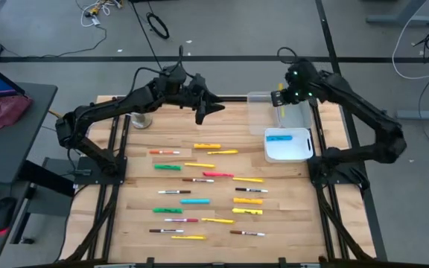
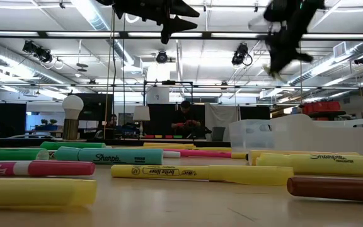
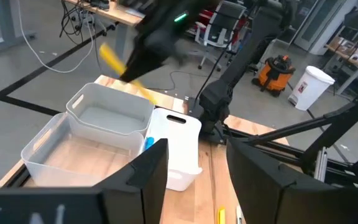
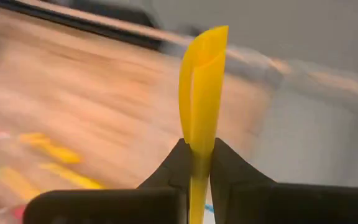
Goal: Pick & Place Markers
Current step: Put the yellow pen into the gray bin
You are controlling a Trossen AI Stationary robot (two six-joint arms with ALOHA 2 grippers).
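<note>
Several markers (image 1: 207,186) lie spread over the wooden table, yellow, green, cyan, pink and thin white ones; they fill the foreground of the low view (image 2: 169,171). A yellow marker (image 4: 202,81) is in my right gripper (image 1: 280,100), which is shut on it high over the clear bin (image 1: 293,112) at the far right. This marker shows as a blurred streak (image 3: 114,60) in the left wrist view. My left gripper (image 1: 213,108) hangs open and bare above the table's far middle, pointing toward the bins. My right gripper pinches the yellow marker (image 4: 199,155) between its two fingers. The marker runs across the fingers, and it sticks out on both sides of them. The fingers slant downward. The marker is lifted clear, above the clear bin.
A white bin (image 1: 289,147) holding a cyan marker (image 1: 278,138) stands just nearer than the clear bin. A white ball on a grey base (image 1: 141,119) stands at the far left. Black frame rails run along both sides of the table.
</note>
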